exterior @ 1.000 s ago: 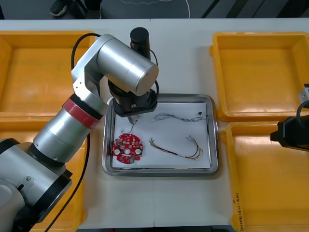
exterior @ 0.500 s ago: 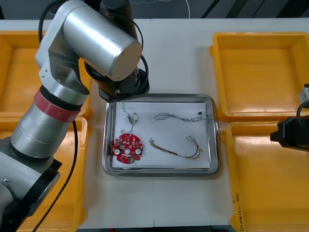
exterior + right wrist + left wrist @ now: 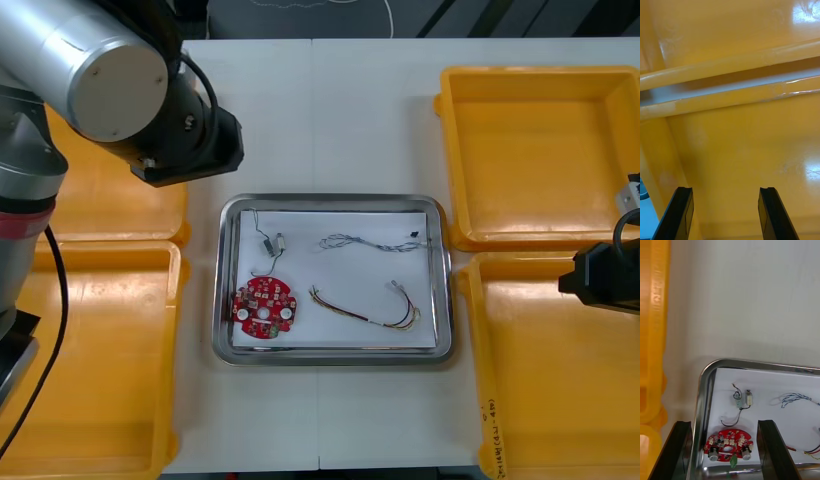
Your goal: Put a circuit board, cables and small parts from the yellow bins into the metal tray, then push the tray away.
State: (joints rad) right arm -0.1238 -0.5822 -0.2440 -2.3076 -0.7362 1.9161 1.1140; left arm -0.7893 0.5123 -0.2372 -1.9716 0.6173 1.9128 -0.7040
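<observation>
The metal tray (image 3: 444, 300) sits mid-table, white inside. In it lie a round red circuit board (image 3: 264, 308), a small metal part (image 3: 280, 241) with a thin black wire, a twisted blue and white cable (image 3: 365, 242) and a red and yellow cable (image 3: 366, 311). My left arm (image 3: 190, 130) hangs over the table just beyond the tray's far left corner. In the left wrist view my left gripper (image 3: 724, 423) is open and holds nothing; past its fingers I see the board (image 3: 729, 444) and the metal part (image 3: 748, 398). My right gripper (image 3: 725, 191) is open over a right bin's floor.
Two yellow bins stand at each side: the far left bin (image 3: 120, 215), near left bin (image 3: 100, 350), far right bin (image 3: 540, 150) and near right bin (image 3: 550, 380). The right arm (image 3: 605, 275) is parked at the right edge. Bare table lies beyond the tray.
My left arm has risen and drawn back from over the tray toward the far left. The small metal part with its wire stays in the tray. The right arm has not moved.
</observation>
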